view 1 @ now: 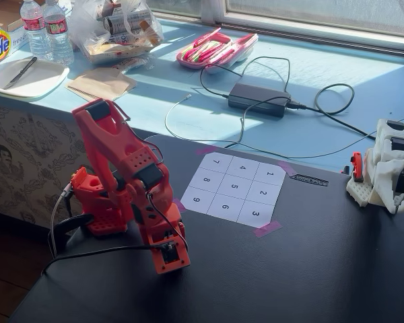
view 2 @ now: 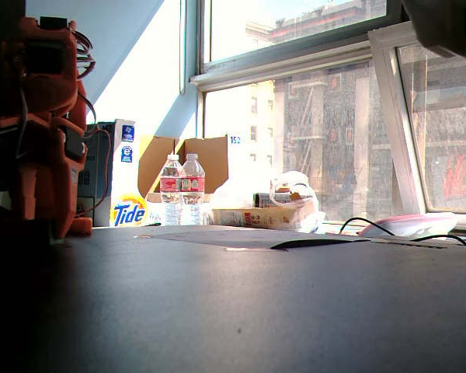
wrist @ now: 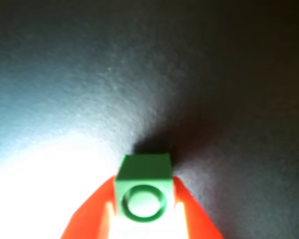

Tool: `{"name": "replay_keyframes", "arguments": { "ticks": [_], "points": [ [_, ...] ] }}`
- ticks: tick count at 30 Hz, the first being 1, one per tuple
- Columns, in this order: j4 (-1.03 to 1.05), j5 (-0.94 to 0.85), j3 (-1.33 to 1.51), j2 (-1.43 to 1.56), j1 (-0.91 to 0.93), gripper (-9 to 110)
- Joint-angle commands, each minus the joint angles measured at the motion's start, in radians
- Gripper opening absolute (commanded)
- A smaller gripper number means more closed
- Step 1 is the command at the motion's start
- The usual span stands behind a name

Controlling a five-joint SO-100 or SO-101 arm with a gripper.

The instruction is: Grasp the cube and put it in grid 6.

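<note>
In the wrist view a green cube (wrist: 143,169) with a round ring on its near face sits between my two orange fingers (wrist: 97,211), which press on its left and right sides. My gripper (wrist: 144,185) is shut on the cube, low over the black table. In a fixed view the orange arm is folded down with the gripper (view 1: 170,259) at the table, left of and nearer than the white numbered grid sheet (view 1: 234,188). Cell 6 (view 1: 225,207) is in the sheet's near row. The cube is hidden there. The arm (view 2: 46,116) stands at the left in the other fixed view.
A white second arm (view 1: 390,168) stands at the table's right edge. Behind the table, a blue sill holds a power adapter (view 1: 257,99) with cables, a pink case (view 1: 215,48), water bottles (view 1: 47,30) and a plate (view 1: 27,77).
</note>
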Motion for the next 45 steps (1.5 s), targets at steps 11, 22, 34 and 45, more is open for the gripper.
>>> {"name": "replay_keyframes", "arguments": {
  "ticks": [11, 22, 34, 45],
  "points": [
    [0.262, 0.173, -0.193, 0.176, -0.166, 0],
    [0.462, 0.460, -0.342, 0.149, -0.678, 0],
    [0.291, 0.497, -0.322, 0.008, -0.847, 0],
    [0.063, 0.615, -0.296, -0.170, -0.847, 0]
  ]
}}
